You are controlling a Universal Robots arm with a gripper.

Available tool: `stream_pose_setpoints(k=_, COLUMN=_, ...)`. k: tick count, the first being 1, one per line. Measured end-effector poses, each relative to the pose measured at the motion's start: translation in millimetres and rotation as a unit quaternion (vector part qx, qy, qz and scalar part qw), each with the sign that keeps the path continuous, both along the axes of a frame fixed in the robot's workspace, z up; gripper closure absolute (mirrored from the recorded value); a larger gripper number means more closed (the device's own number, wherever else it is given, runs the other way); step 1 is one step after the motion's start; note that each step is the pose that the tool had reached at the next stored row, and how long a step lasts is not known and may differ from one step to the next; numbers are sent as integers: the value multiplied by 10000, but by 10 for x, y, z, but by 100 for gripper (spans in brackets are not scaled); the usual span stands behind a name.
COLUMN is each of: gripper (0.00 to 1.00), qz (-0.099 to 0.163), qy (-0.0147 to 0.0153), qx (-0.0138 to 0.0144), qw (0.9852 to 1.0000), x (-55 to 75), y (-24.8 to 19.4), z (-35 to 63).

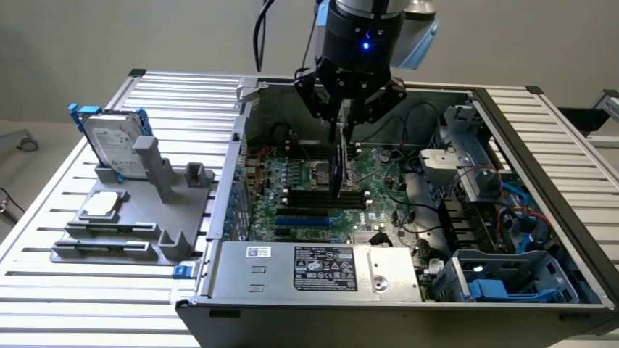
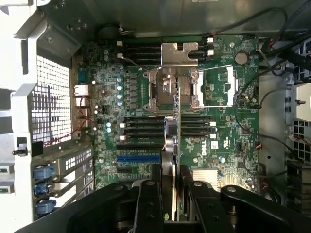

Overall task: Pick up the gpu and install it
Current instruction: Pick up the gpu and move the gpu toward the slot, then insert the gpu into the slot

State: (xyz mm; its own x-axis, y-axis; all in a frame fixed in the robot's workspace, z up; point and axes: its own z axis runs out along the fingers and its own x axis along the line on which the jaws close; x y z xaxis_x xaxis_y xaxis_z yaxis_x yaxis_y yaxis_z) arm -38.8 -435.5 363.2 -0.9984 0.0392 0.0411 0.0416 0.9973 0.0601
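Grey wall, aluminium slat table; pincer holds gpu inside case.

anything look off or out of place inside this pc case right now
Nothing looks spilled or broken. The one thing out of place is the gpu: the tool grips it on edge above the motherboard, near the processor socket and memory slots, and it sits in no slot.

Exterior view bright, even overhead light — worktop slats glare white, computer case interior in shadow, blue light glowing on the arm. Wrist view dimmer — case wall blown out white, hand a dark silhouette, motherboard unevenly lit.
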Motion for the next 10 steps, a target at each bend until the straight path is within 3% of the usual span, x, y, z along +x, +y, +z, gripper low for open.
stream_pose_setpoints(k=10, gripper=74, qz=0, qy=0, qx=0, qw=10000, x=0, y=0, z=0)
